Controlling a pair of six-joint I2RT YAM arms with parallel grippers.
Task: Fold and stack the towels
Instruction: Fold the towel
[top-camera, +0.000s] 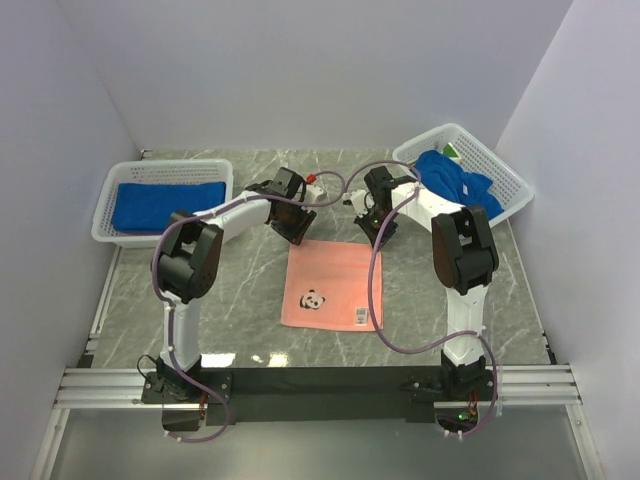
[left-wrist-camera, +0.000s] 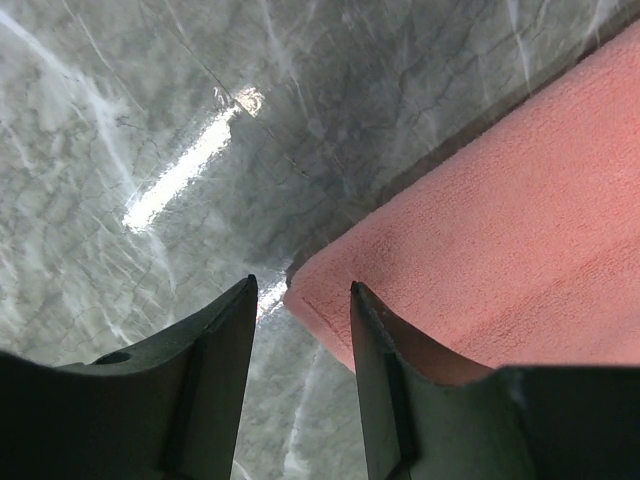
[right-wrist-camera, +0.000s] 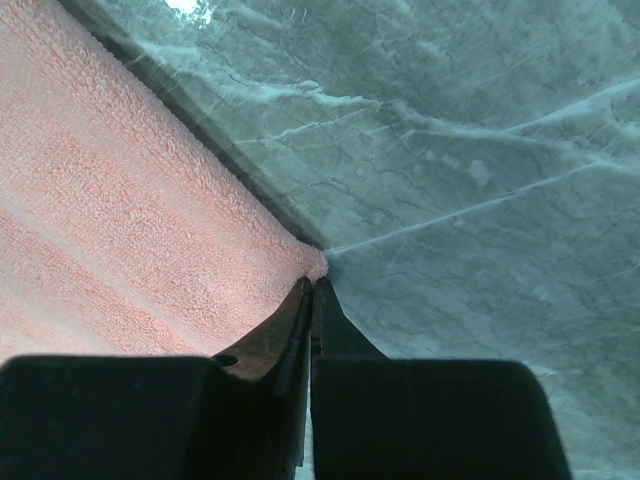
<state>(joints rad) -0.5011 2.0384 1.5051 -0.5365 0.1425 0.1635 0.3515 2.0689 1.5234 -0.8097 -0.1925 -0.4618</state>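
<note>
A salmon-pink towel (top-camera: 332, 285) with a small panda motif lies flat in the middle of the table. My left gripper (top-camera: 297, 232) is low over its far left corner. In the left wrist view the towel (left-wrist-camera: 500, 230) has that corner between the open jaws of the left gripper (left-wrist-camera: 302, 283), against the right finger. My right gripper (top-camera: 378, 238) is at the far right corner. The right wrist view shows the right gripper (right-wrist-camera: 313, 282) shut, with the towel (right-wrist-camera: 130, 200) puckered at its tips. Royal blue towels lie in two baskets, one folded (top-camera: 165, 205), one crumpled (top-camera: 455, 180).
A white lattice basket (top-camera: 105, 215) stands at the back left and another (top-camera: 505, 170) at the back right, tilted, with a bit of green cloth (top-camera: 452, 150) behind the blue one. Grey marble table (top-camera: 240, 300) surrounds the pink towel; white walls close in on three sides.
</note>
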